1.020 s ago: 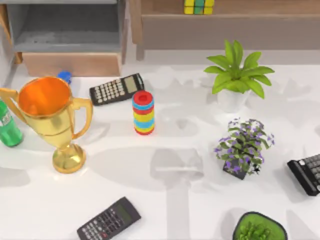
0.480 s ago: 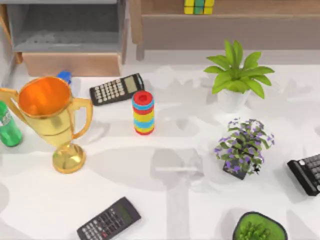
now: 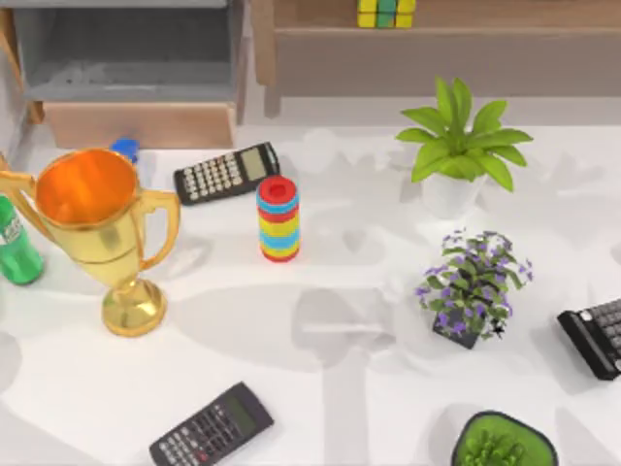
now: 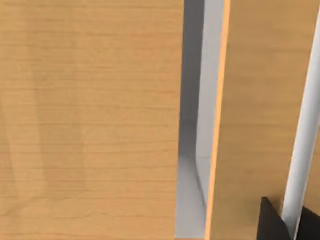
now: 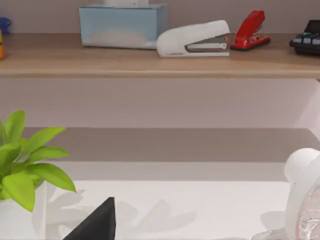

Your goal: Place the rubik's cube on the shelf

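The rubik's cube (image 3: 385,12), yellow and green tiles, rests on the shelf (image 3: 485,14) at the back of the table, right of its wooden upright (image 3: 262,44). Nothing holds it. Part of my left gripper (image 4: 280,225) shows as a dark tip in front of light wooden panels. A dark tip of my right gripper (image 5: 95,225) shows low over the white table, facing the shelf board (image 5: 150,62), which carries a tissue box and staplers.
A gold trophy (image 3: 97,228), a green bottle (image 3: 15,248), a ring stack (image 3: 278,219) and two calculators (image 3: 226,172) (image 3: 212,425) occupy the left and middle. Potted plants (image 3: 456,146) (image 3: 473,282) and a keyboard (image 3: 594,335) stand on the right. A grey-lined wooden box (image 3: 131,68) sits back left.
Only the shadows at the table's front left have shifted. The cube and the other objects stay where they were.
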Available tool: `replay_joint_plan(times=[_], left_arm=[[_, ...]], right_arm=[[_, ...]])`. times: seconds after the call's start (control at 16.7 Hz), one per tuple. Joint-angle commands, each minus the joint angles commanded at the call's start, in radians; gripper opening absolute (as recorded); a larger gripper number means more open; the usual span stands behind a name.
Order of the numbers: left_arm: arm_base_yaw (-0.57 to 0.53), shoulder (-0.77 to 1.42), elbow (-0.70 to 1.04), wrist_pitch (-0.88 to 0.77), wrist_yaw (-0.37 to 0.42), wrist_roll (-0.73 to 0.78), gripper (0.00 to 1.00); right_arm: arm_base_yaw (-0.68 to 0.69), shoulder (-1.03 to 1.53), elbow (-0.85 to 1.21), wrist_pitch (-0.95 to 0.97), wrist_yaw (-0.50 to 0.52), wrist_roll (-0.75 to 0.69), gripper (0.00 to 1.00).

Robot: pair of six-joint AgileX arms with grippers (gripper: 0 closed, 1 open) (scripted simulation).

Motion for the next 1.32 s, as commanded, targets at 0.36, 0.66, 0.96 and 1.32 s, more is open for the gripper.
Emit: replay_joint_plan(times=[0.36,0.66,0.96,1.32], left_arm=[[-0.064,0.074,0.176,-0.098,-0.064,-0.010,0.00],[-0.060,0.076,0.176,-0.102,-0.064,-0.009,0.00],[-0.094,0.138,0.320,-0.168,-0.095,-0.009,0.00],[-0.128,0.203,0.455,-0.249,-0.130,-0.014,0.00]], right_arm=[[0.000,0.000,0.000,0.000,0.000,0.000,1.00],[0.000,0.000,0.000,0.000,0.000,0.000,1.00],[0.000,0.000,0.000,0.000,0.000,0.000,1.00],[0.000,0.000,0.000,0.000,0.000,0.000,1.00]])
